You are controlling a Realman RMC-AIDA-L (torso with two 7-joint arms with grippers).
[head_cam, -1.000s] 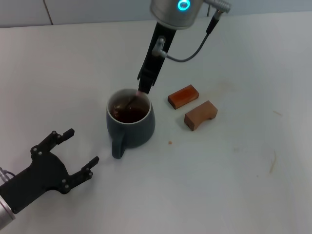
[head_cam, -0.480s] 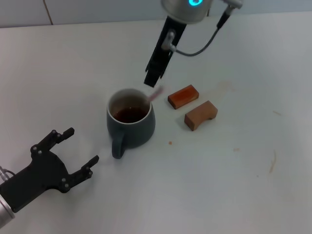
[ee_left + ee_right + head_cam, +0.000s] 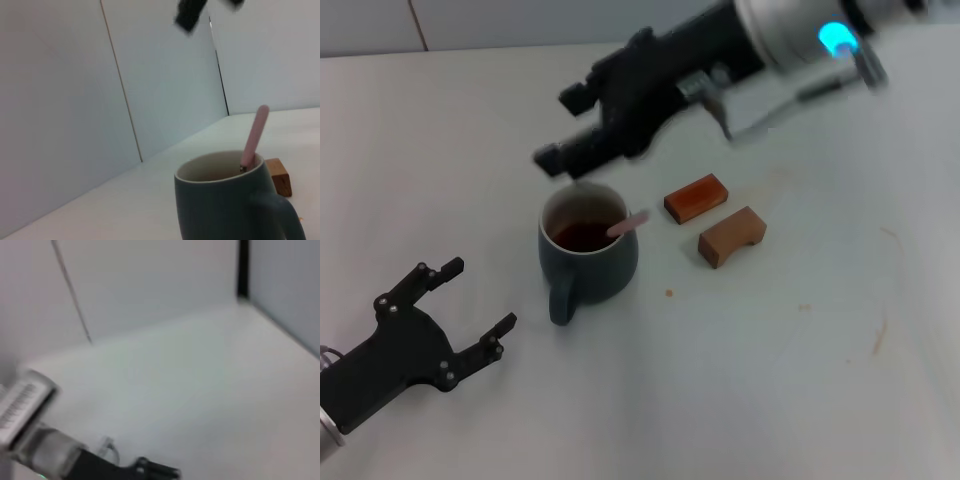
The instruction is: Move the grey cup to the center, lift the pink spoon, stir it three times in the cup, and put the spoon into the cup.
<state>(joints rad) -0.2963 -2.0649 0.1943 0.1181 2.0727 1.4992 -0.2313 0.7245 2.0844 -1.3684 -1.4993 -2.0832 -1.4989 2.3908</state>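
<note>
The grey cup (image 3: 588, 258) stands on the white table, its handle toward me, with brown liquid inside. The pink spoon (image 3: 628, 224) stands in the cup, its pale pink handle leaning on the right side of the rim. My right gripper (image 3: 562, 128) is open and empty, hovering above and just behind the cup, clear of the spoon. My left gripper (image 3: 478, 296) is open and empty, low at the front left of the cup. The left wrist view shows the cup (image 3: 225, 205) close up with the spoon handle (image 3: 253, 135) sticking out.
Two brown wooden blocks lie right of the cup: a reddish one (image 3: 696, 197) and a lighter one (image 3: 731, 236). One block (image 3: 278, 175) shows behind the cup in the left wrist view. A wall runs along the table's far edge.
My right gripper has let go of the spoon, risen and swung off the cup, now open. The spoon stays in the cup against the rim. The left arm has barely moved.
</note>
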